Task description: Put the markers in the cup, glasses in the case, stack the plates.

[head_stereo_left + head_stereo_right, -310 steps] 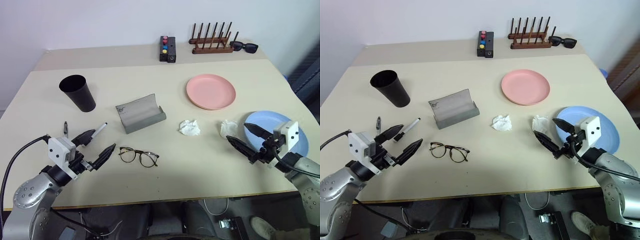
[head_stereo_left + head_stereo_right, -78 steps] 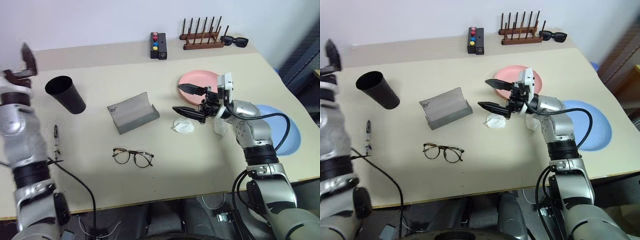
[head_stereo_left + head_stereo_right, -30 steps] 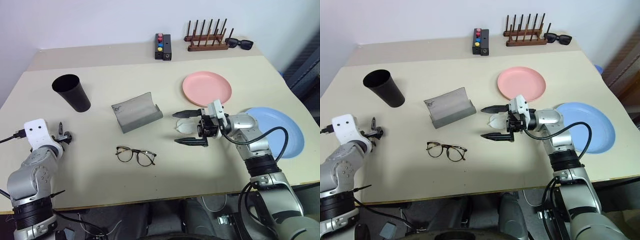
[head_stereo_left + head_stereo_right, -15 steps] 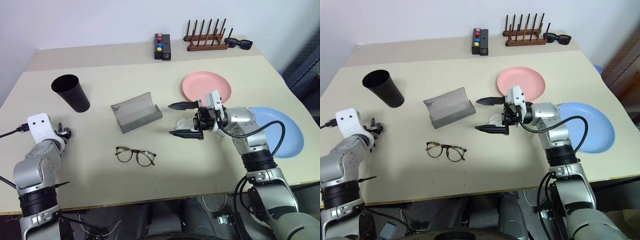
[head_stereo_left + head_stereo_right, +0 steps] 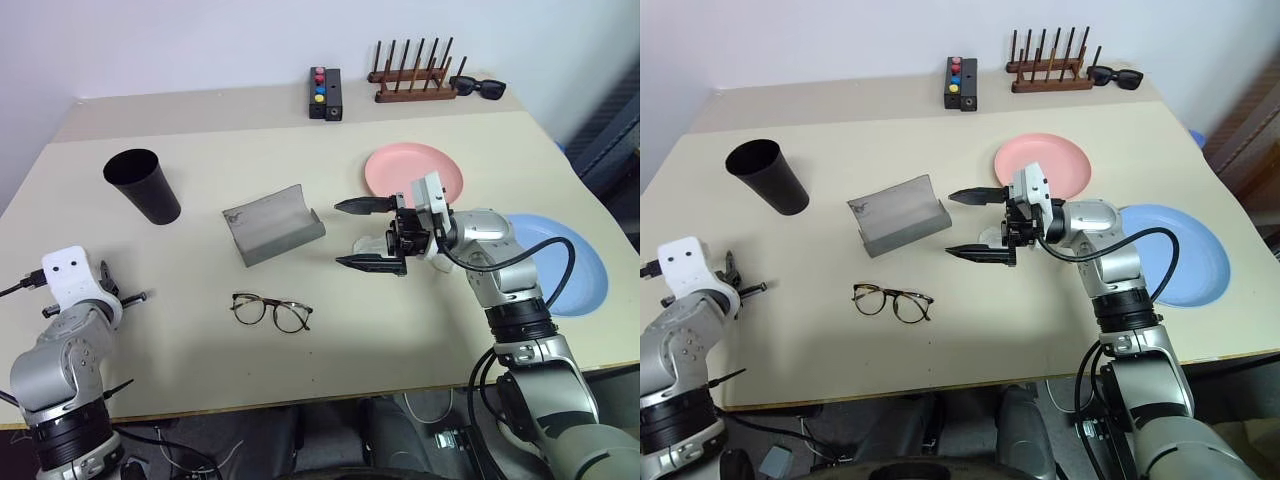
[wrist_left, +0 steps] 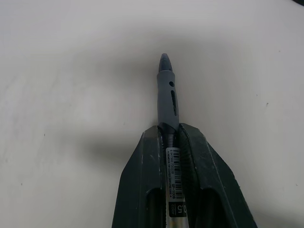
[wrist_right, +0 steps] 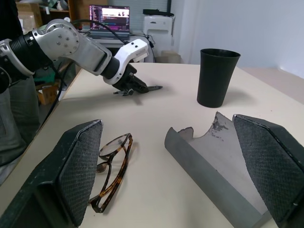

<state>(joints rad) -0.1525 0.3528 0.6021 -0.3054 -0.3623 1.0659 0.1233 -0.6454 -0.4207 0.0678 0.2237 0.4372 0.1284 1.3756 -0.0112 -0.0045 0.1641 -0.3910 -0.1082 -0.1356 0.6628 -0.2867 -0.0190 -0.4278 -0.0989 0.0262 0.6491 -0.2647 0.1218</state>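
Our left claw [image 6: 170,156] was closed on a marker [image 6: 167,102]; the cup [image 5: 143,185] stood beyond it.

The marker's long axis ran along the fingers, tip forward. We judged the cup lay far ahead, slightly right, with free bench [image 5: 200,340] between. Our right claw [image 5: 370,236] hung wide open and empty near the case [image 5: 272,225]; the glasses [image 5: 271,312] lay just before it.

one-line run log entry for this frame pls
left gripper: jaws shut on marker above table | right gripper: jaws open, empty, hovering beside case | glasses on table | cup upright | plates unstacked
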